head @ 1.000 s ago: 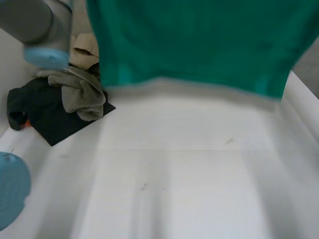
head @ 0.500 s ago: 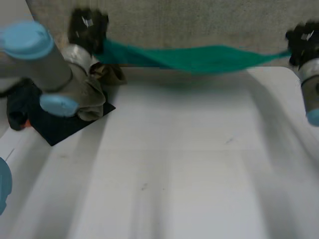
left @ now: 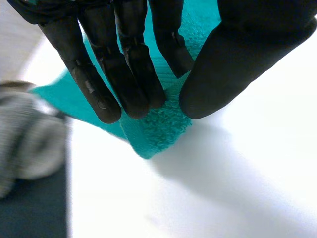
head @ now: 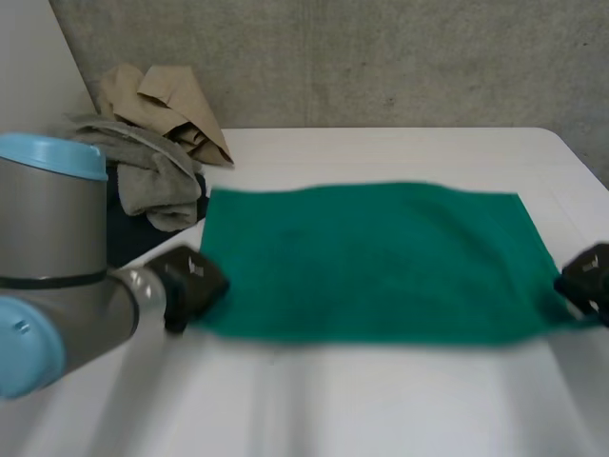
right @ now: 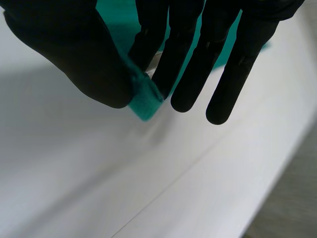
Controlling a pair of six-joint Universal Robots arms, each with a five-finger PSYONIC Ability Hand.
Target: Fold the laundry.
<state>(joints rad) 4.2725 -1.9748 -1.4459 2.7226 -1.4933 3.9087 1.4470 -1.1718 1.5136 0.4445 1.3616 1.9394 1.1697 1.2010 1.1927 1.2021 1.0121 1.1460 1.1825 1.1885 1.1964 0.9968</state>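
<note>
A green towel [head: 371,262] lies spread flat across the middle of the white table [head: 381,400]. My left hand [head: 190,284] holds its near left corner; in the left wrist view the fingers [left: 124,84] and thumb pinch the green corner [left: 156,131] just above the table. My right hand [head: 588,276] holds the near right corner; in the right wrist view the thumb [right: 84,64] presses the green corner [right: 144,101] against the fingers.
A heap of laundry sits at the far left of the table: a tan garment [head: 162,105], a grey-green cloth [head: 147,176] and a dark garment [head: 128,238] under them. A grey wall [head: 381,57] runs behind the table. The grey cloth [left: 25,134] lies beside my left hand.
The towel hung stretched in the air between both raised hands; both hands have come down and toward me, and the towel now lies spread on the table.
</note>
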